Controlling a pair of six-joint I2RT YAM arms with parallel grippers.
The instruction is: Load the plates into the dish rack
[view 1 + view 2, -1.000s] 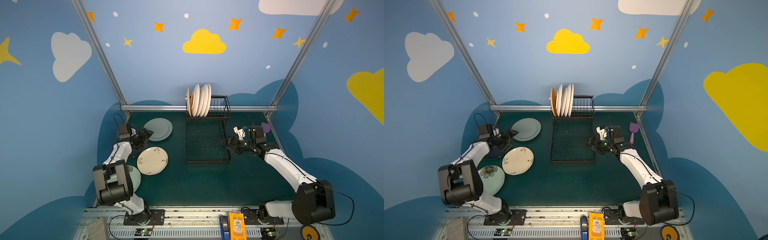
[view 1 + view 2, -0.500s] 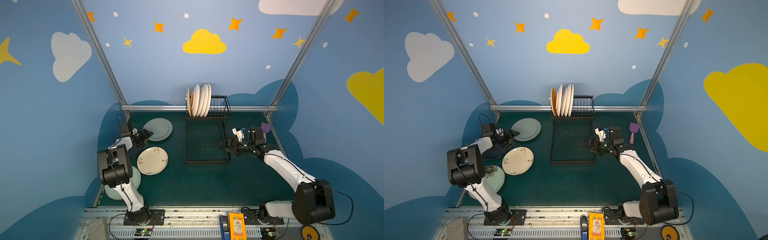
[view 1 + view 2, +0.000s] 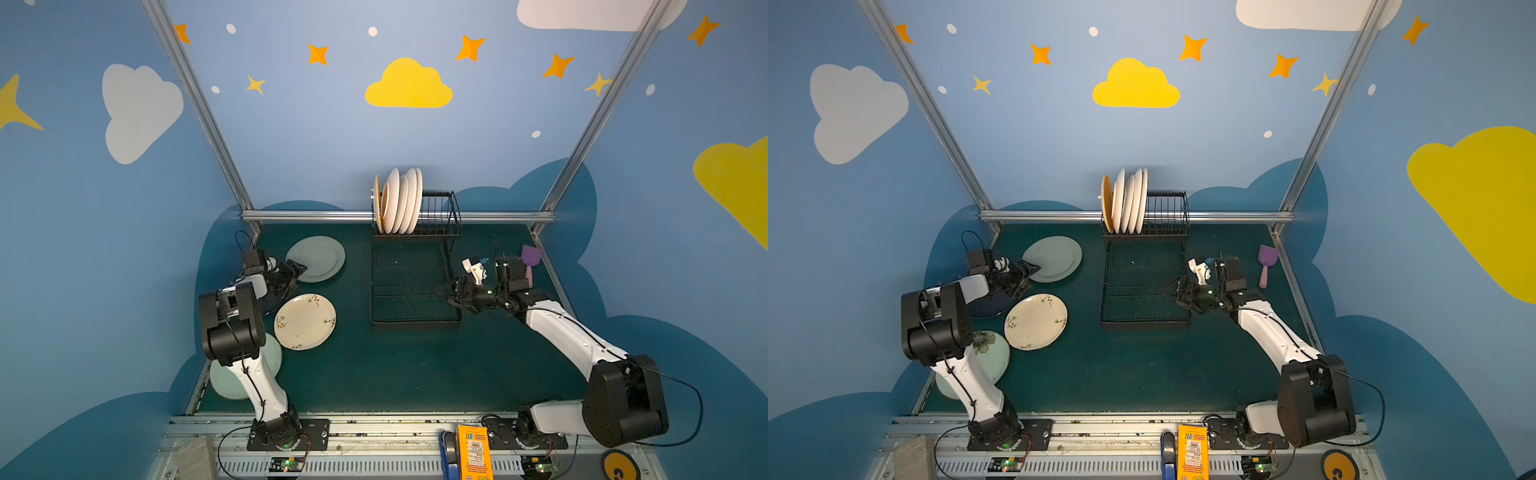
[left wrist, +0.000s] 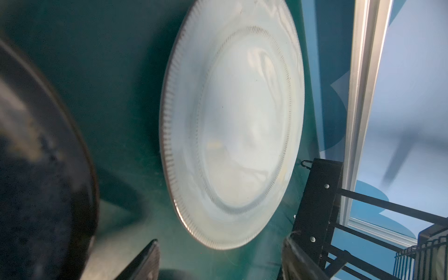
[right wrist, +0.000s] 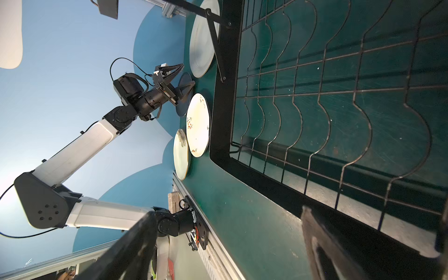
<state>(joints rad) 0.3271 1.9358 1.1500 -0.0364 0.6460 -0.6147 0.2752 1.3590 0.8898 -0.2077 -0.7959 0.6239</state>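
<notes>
— Four plates lay flat on the dark green mat (image 3: 395,374), all on its left half. Where exactly?

— Taking the back wall as twelve: the mint plate (image 3: 994,357), with a black flower on it, sat at eight, partly under the left arm. The navy plate (image 3: 990,308) was at nine by the mat's edge. The cream plate (image 3: 305,322) with small sprigs was also at nine but nearer the middle, just beside the mint one. The grey-green plate (image 3: 318,257) lay at ten.

— And the left gripper (image 3: 300,276)?

— Low between the navy and grey-green plates, jaws apart with only mat between them. Whether a finger touched the navy rim I could not tell.

— The dish rack (image 3: 415,322)?

— At twelve, its basket against the aluminium rail (image 3: 311,216). A row of plates (image 3: 401,199) stood upright at the basket's left end, the orange-patterned one outermost.

— The right gripper (image 3: 446,293)?

— At two, by the tray's right rim, jaws spread wide around nothing. A purple spatula (image 3: 530,259) lay farther out at two. The walls (image 3: 291,124) were blue, painted with clouds and orange stars, with a yellow cloud (image 3: 409,85) at twelve.
</notes>
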